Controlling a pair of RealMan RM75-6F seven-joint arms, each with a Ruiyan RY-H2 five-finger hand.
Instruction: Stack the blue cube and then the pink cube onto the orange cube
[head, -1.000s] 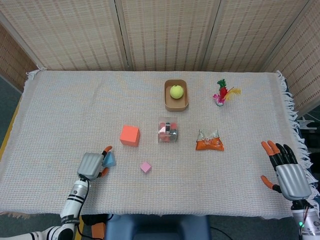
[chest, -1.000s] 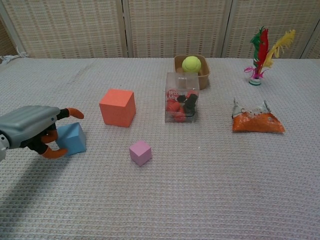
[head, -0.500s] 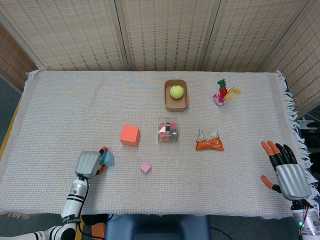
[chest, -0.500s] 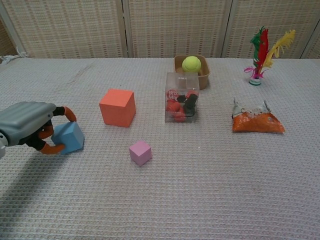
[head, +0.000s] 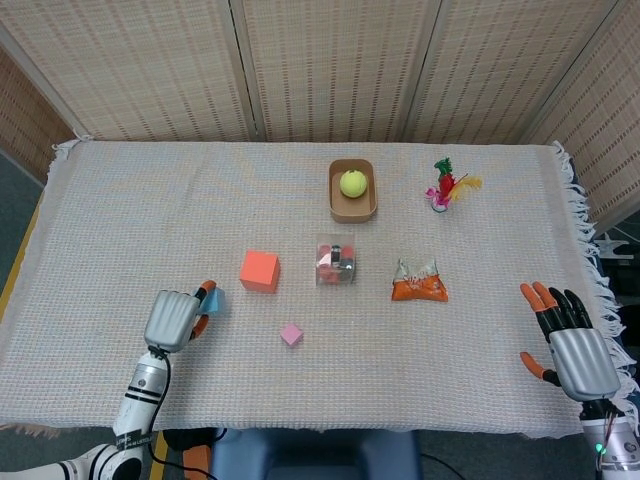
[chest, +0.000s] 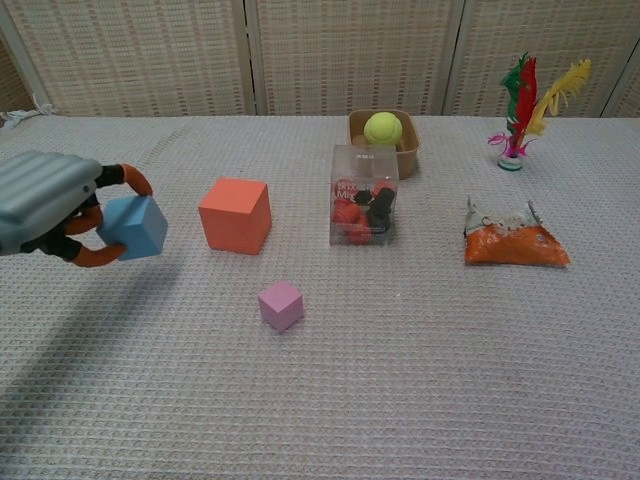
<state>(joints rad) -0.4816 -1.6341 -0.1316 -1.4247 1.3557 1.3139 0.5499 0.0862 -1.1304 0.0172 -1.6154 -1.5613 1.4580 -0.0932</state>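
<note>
So the left hand (chest: 50, 205) has its orange-tipped fingers (chest: 133, 179) clamped around the small blue foam cube (chest: 134, 227), and the cube is up off the woven cloth-covered surface (chest: 400, 380) with a shadow under it. It hangs off to the left of the larger orange foam cube (chest: 235, 215), not touching it. In the head view the same hand (head: 172, 319) sits near the front-left part of the cloth, with the blue cube (head: 214, 300) peeking out past its fingers.

The little pink foam cube (chest: 281, 305) sits on the cloth in front of the orange one and a bit to the right, clear of both other cubes.

The right hand (head: 572, 345) is way over at the right edge of the cloth, fingers spread apart and holding nothing.

Other stuff around: a clear plastic box of red and black bits (chest: 364, 195) just right of the orange cube, a brown bowl-like tray (chest: 408, 145) with a yellow-green tennis ball (chest: 382, 128) in it behind that, an orange snack packet (chest: 514, 240) further right, and a red, green and yellow feather shuttlecock (chest: 524, 95) standing at the back right.
</note>
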